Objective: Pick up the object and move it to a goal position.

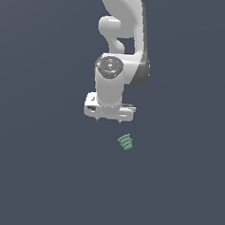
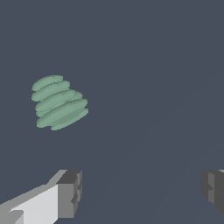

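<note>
The gripper hangs with its fingers spread wide, holding nothing. The pale-green ribbed object lies on the desk, just beside and apart from the gripper, toward the exterior view's right.

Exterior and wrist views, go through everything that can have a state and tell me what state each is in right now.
Pincer: open, holding nothing, fingers spread wide apart.
Pale-green ribbed object: lying free on the dark surface, tilted, not gripped, off to one side of the pincer rather than between its fingers.
Arm: raised, with the pincer pointing down.
</note>
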Robot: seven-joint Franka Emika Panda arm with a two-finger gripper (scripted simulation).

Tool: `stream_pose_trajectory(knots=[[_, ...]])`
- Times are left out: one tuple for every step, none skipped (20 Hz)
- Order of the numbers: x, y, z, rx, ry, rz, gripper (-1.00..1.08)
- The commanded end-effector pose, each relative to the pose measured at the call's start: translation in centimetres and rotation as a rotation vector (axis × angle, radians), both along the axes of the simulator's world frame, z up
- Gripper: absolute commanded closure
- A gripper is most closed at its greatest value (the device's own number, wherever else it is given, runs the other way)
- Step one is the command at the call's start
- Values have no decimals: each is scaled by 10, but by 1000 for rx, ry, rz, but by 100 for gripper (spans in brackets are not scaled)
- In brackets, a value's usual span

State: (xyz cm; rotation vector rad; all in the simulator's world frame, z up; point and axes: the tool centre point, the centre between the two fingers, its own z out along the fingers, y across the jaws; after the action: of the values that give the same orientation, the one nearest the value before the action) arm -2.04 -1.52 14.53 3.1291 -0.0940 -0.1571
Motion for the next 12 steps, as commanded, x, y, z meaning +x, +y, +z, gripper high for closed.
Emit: stream_pose_trajectory(knots=[[1,1,-1,-1,-1,-15,-92],[1,2,-1,-2,-2,-24,-92],[2,3,-2,-3,-3,-34,-92],[3,4,-2,-3,-4,-46,-92],[4,5,-3,-4,-5,-58,-92],[5,6,-3,-6,-6,-72,-92],[5,8,-4,-7,-8,-86,-92],[6,9,-4,-8,-9,-102,-92],[8,10,-5,-9,-11,-119,-92],[9,12,-6,-11,-13,-138,-92],[10,14,-7,-12,-15,-157,-92],[11,15,-8,-13,-17,-178,-92]])
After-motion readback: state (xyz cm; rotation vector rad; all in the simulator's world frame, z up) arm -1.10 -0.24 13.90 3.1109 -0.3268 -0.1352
